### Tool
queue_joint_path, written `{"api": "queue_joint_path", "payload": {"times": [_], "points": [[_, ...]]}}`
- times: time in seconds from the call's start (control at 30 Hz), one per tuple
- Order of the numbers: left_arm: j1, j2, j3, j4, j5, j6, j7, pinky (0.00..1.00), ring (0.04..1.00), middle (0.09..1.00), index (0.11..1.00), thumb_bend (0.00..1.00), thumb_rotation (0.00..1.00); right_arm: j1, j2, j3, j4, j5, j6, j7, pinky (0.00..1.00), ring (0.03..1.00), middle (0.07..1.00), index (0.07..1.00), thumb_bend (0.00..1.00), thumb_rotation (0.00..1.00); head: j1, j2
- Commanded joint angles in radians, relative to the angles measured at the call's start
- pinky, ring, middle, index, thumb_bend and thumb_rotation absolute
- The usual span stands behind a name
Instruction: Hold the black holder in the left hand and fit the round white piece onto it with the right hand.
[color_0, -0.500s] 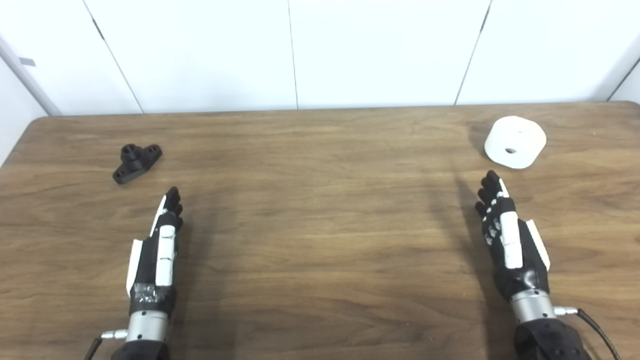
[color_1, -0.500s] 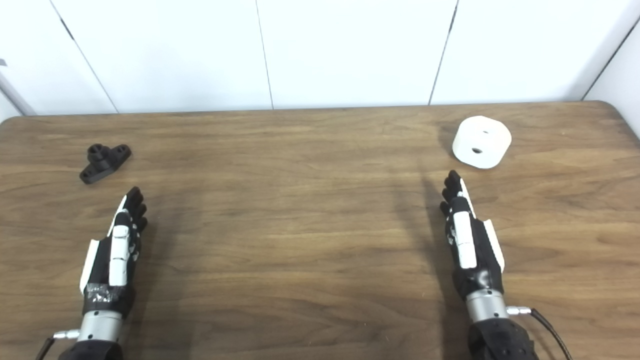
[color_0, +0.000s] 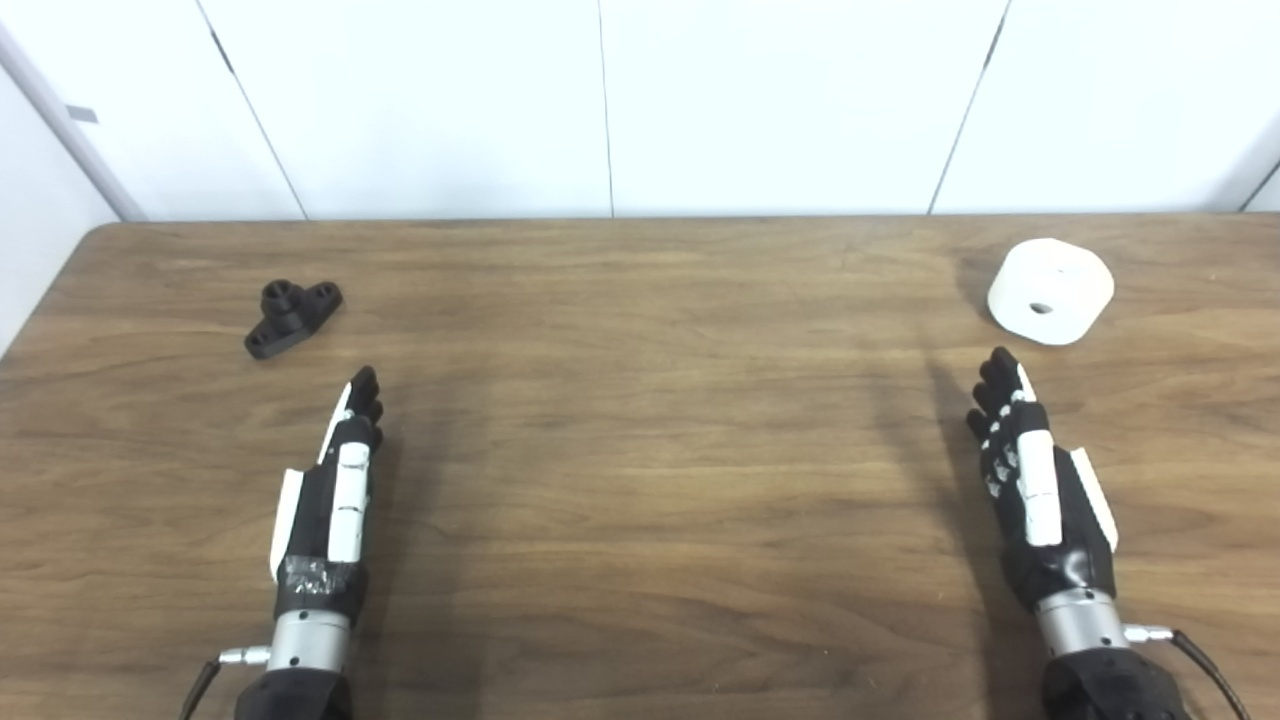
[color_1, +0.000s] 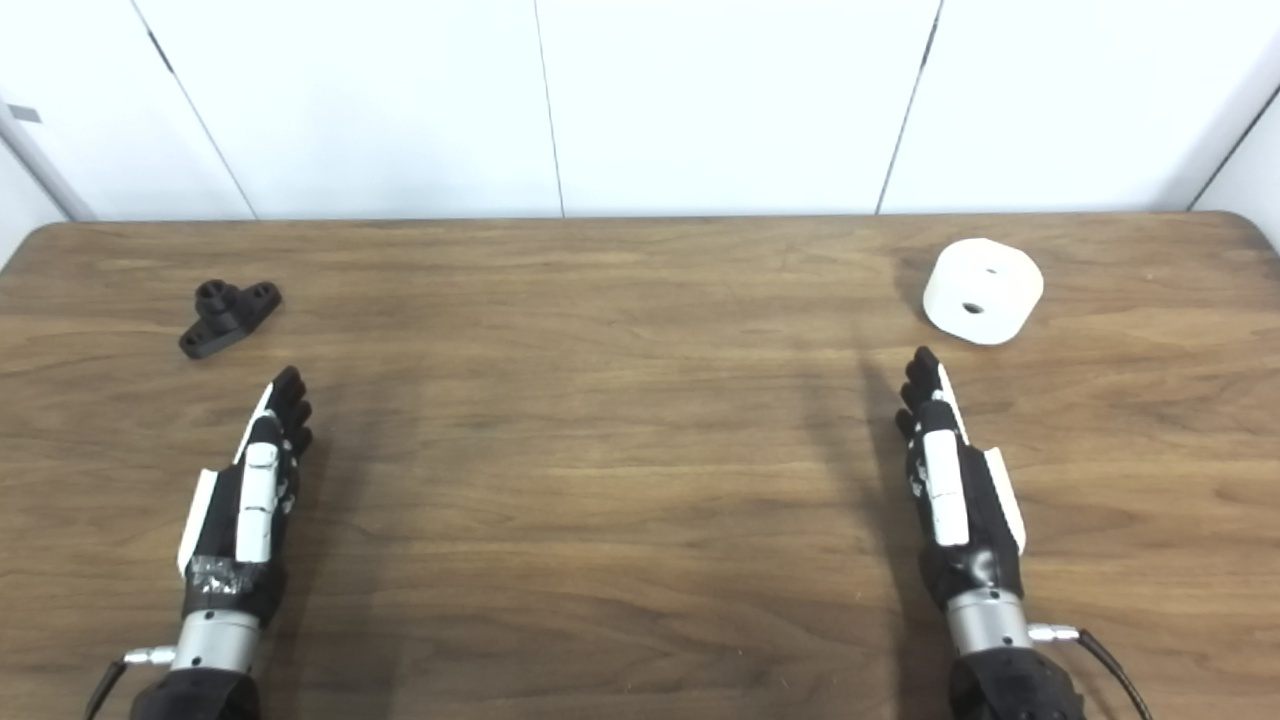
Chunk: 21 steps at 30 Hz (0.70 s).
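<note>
I see the small black plastic holder (color_0: 291, 316) with its short post lying on the brown wooden table (color_0: 640, 420) in the upper left of the frame, and the round white piece (color_0: 1050, 290) with a centre hole in the upper right. My left hand (color_0: 330, 500) sits just below the holder, fingers (color_0: 365, 395) stretched straight and together, holding nothing. My right hand (color_0: 1040, 490) is likewise extended and empty, fingertips (color_0: 1000, 370) near the white piece but apart from it.
</note>
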Motion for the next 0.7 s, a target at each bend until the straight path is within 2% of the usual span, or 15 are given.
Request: {"api": "queue_joint_path", "payload": {"times": [0.0, 0.23, 0.37, 0.47, 0.67], "points": [[-0.006, -0.004, 0.0, -0.016, 0.001, -0.03, 0.006, 1.0, 1.0, 1.0, 1.0, 0.54, 0.99, 0.002, -0.007, -0.004, -0.005, 0.0, -0.005, 0.002, 1.0, 1.0, 1.0, 1.0, 0.57, 1.0, 0.007, -0.004], [-0.001, -0.017, -0.011, -0.008, 0.022, -0.054, 0.015, 1.0, 1.0, 1.0, 1.0, 0.5, 1.0, 0.007, -0.022, -0.01, -0.004, 0.01, -0.011, 0.013, 1.0, 1.0, 1.0, 1.0, 0.59, 1.0, 0.081, -0.034], [0.006, -0.033, -0.021, -0.008, 0.034, -0.046, 0.029, 1.0, 1.0, 1.0, 1.0, 0.51, 0.98, 0.012, -0.035, -0.016, 0.011, 0.028, -0.032, 0.026, 1.0, 1.0, 1.0, 1.0, 0.61, 1.0, 0.138, -0.067], [0.012, -0.04, -0.034, -0.003, 0.047, -0.054, 0.039, 1.0, 1.0, 1.0, 0.998, 0.52, 0.97, 0.015, -0.039, -0.022, 0.023, 0.04, -0.049, 0.033, 1.0, 1.0, 1.0, 1.0, 0.58, 1.0, 0.174, -0.091], [0.018, -0.048, -0.058, 0.019, 0.068, -0.085, 0.054, 1.0, 1.0, 1.0, 0.998, 0.52, 0.95, 0.017, -0.042, -0.03, 0.027, 0.043, -0.045, 0.038, 1.0, 1.0, 1.0, 1.0, 0.6, 1.0, 0.225, -0.138]]}}
